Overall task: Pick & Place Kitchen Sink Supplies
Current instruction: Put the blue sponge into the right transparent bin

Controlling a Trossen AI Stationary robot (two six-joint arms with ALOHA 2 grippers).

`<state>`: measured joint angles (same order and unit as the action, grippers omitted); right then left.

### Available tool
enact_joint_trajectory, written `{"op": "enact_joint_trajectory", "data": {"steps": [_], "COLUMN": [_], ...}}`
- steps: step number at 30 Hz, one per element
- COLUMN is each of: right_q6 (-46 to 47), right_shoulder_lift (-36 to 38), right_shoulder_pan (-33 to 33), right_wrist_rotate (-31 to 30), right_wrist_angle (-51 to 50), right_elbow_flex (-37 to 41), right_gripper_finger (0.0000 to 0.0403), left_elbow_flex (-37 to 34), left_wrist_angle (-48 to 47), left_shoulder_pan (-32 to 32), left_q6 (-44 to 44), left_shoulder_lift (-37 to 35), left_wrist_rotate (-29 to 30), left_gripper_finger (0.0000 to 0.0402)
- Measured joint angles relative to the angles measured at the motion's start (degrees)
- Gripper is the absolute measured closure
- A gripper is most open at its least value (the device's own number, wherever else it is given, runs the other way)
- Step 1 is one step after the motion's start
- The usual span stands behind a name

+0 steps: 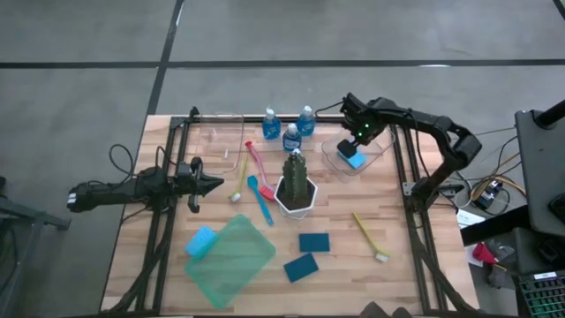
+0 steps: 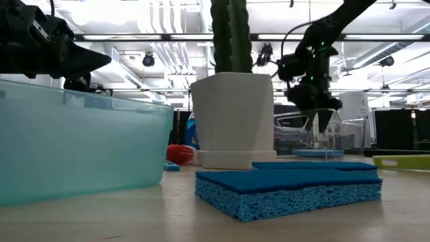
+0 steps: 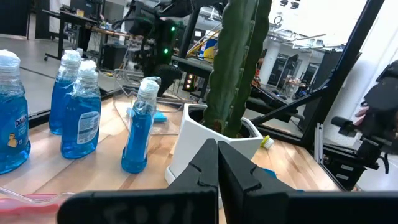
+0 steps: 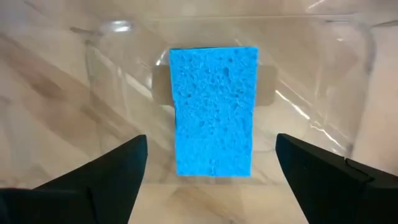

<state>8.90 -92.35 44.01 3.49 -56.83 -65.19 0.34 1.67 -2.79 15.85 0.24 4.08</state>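
The right gripper [image 4: 211, 171] hung with its fingers spread wide over a light-blue sponge [image 4: 214, 109] lying flat in the clear tray [image 1: 331, 159], holding nothing.

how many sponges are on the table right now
4: one light-blue sponge in the clear bin under the right gripper, one light-blue beside the green sheet, two teal near the front.

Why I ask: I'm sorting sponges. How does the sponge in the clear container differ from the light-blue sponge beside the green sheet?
The sponge in the clear container lies inside a clear container at the table's far right, under the open right tool; the light-blue sponge beside the green sheet lies on the bare table at the near left, touching the green sheet, with no tool near it. Both are flat, rectangular and light blue.
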Motion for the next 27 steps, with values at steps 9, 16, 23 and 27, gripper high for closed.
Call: {"op": "enact_joint_trajectory", "data": {"steps": [9,16,23,27], "right_q6": [3.7,8.6,13.8,15.8], "right_shoulder_lift": [6.0,8.8,11.2,12.7], "right_shoulder_pan": [-3.6,-9.5,-18.8,-25.4], "right_wrist_rotate": [0.0,0.6,1.9,2.0], "right_wrist_angle": [-6.2,-11.4,-12.9,-12.8], "right_elbow_flex": [-3.0,-5.7,-6.4,-6.5], "right_gripper_finger": [0.0055,0.0055,0.0055,0.0055], "left_elbow_flex": [0.0,0.0,0.0,0.0], "left_wrist_angle": [0.0,0.0,0.0,0.0], "left_shoulder_pan": [0.0,0.0,0.0,0.0], "left_q6": [0.0,0.0,0.0,0.0], "left_shoulder_lift": [0.0,0.0,0.0,0.0], "left_wrist_rotate": [0.0,0.0,0.0,0.0], "left_gripper_finger": [0.0401,0.0401,0.0401,0.0401]}}
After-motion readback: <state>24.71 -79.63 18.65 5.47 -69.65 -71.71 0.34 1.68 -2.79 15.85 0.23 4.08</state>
